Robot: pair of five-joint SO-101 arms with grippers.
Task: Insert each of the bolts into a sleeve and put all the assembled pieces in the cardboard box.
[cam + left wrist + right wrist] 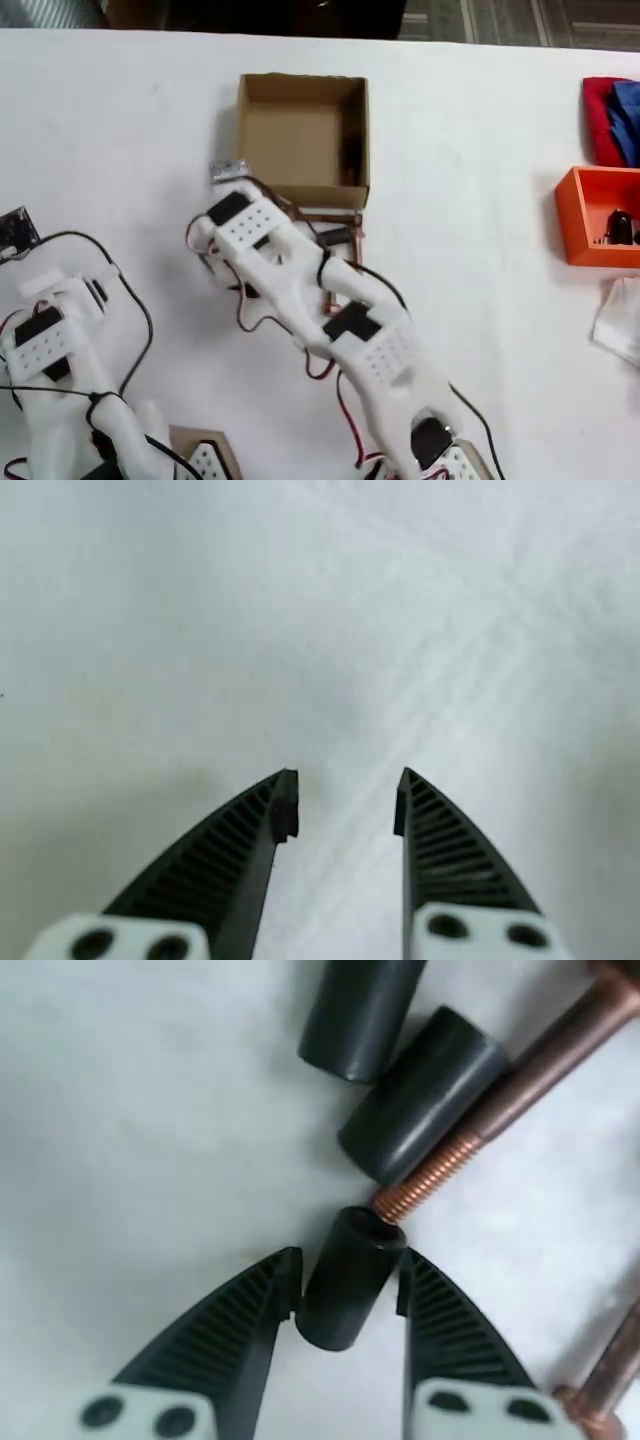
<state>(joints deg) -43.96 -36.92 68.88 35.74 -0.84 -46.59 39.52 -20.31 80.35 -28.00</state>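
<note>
A: R claw (348,1282), status?
B: Clenched on a short black sleeve (352,1260), one tip on each side. The sleeve's open end points away from the wrist, w/ the threaded tip of a copper bolt (500,1100) touching its rim.
A: Bolt in yet?
B: No, tip's only at the mouth. The bolt lies on the table, and a second sleeve (420,1095) lies alongside its shaft, touching. A third sleeve (360,1005) is just beyond, against the second.
A: More bolts?
B: Another bolt (600,1390) off to one side, head end near the claw.
A: L claw (347,805)?
B: Released, jaws apart, over the white table (300,600).
A: Overhead?
B: The right arm (300,280) stretches to the near corner of the box (290,140). The left arm (50,350) sits well apart from it. The box is upright & open. There's a dark thing by one inner wall, can't tell what. An orange bin (585,250) & a red-blue cloth (610,120) sit at the table's far side from the left arm.
</note>
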